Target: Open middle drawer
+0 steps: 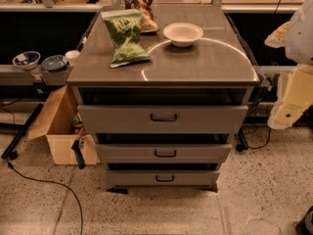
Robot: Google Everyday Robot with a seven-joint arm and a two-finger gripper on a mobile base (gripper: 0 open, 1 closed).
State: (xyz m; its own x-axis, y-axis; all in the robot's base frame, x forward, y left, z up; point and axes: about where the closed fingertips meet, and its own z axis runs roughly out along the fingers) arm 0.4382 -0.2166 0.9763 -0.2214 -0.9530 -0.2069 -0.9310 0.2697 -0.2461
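A grey cabinet with three stacked drawers stands in the middle of the camera view. The middle drawer (195, 153) has a flat grey front and a small black bar handle (165, 153). It sits between the taller top drawer (205, 118) and the narrowest bottom drawer (195, 178). A dark gap shows above each front. My gripper (289, 99) is at the right edge of the view, cream and white, to the right of the cabinet and apart from every drawer.
On the cabinet top (205, 60) lie a green chip bag (124, 35), a white bowl (183, 34) and another snack bag (141, 6). An open cardboard box (61, 126) stands on the floor at the left. Bowls (27, 59) sit on a left shelf. Cables run along the floor.
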